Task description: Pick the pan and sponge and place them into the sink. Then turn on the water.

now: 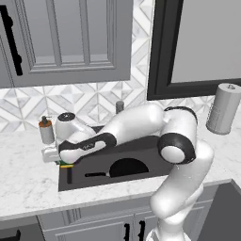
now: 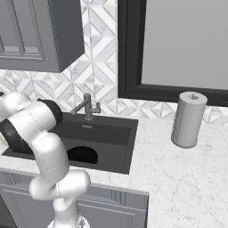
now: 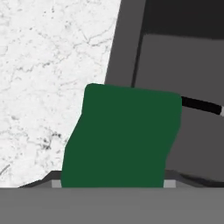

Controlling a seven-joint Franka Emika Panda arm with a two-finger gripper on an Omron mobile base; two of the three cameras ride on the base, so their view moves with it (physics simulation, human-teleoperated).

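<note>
The green sponge (image 3: 122, 135) sits between my fingertips in the hand view, spanning the whole gap. My gripper (image 3: 111, 184) is shut on it, over the left rim of the sink (image 3: 124, 48). From the left base view, the gripper (image 1: 68, 170) points down at the sink's left edge (image 1: 63, 181), with a sliver of green and yellow sponge (image 1: 66, 164) under the hand. The black pan (image 1: 128, 168) lies in the basin with its handle (image 1: 96, 175) pointing left. The pan (image 2: 82, 154) also lies in the sink (image 2: 120, 133) in the right base view. No stream falls from the faucet (image 2: 87, 107).
A grey soap dispenser (image 1: 46, 131) stands on the counter left of the sink, close to my hand. A paper towel roll (image 2: 189, 119) stands on the counter to the right. White marble counter (image 3: 48, 65) lies left of the sink rim. Wall cabinets hang above.
</note>
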